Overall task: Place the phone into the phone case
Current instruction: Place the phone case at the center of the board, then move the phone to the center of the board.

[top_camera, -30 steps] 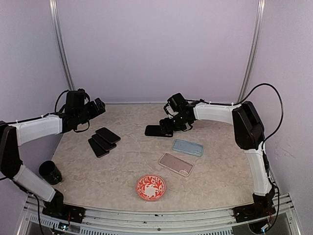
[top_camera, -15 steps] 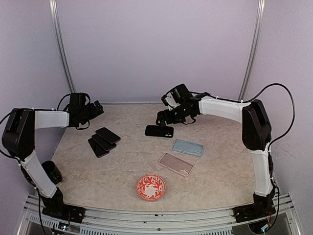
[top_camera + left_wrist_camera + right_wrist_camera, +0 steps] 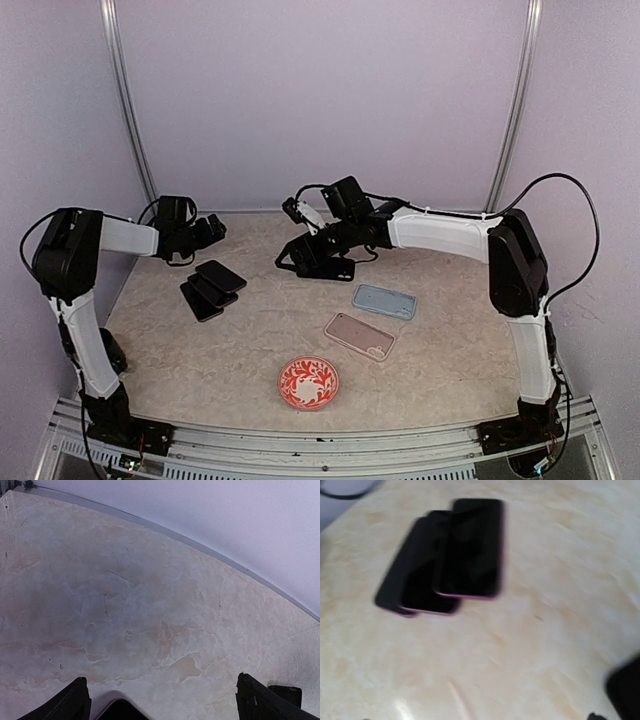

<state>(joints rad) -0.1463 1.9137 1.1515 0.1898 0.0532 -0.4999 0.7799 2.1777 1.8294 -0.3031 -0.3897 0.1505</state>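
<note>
I saw an open lane of bare beige marble tabletop (image 3: 270, 325) between the fan of three black slab phones (image 3: 211, 288) on the left and the pale blue phone case (image 3: 384, 300) and pink phone case (image 3: 360, 335) on the right, while the red patterned round plate (image 3: 308, 382) blocked the near middle and the white-sleeved right arm (image 3: 440, 230) barred the back.

From overhead the light is even and diffuse, and only faint, soft shadows fall on the table (image 3: 240, 340). My left wrist view is sharp, with a dim grey patch at left centre and the table's far edge bowing across the frame. My right wrist view is yellow-tinted and smeared. The stacked phones (image 3: 450, 560) have fuzzy outlines, and pale glare streaks show at lower left.
</note>
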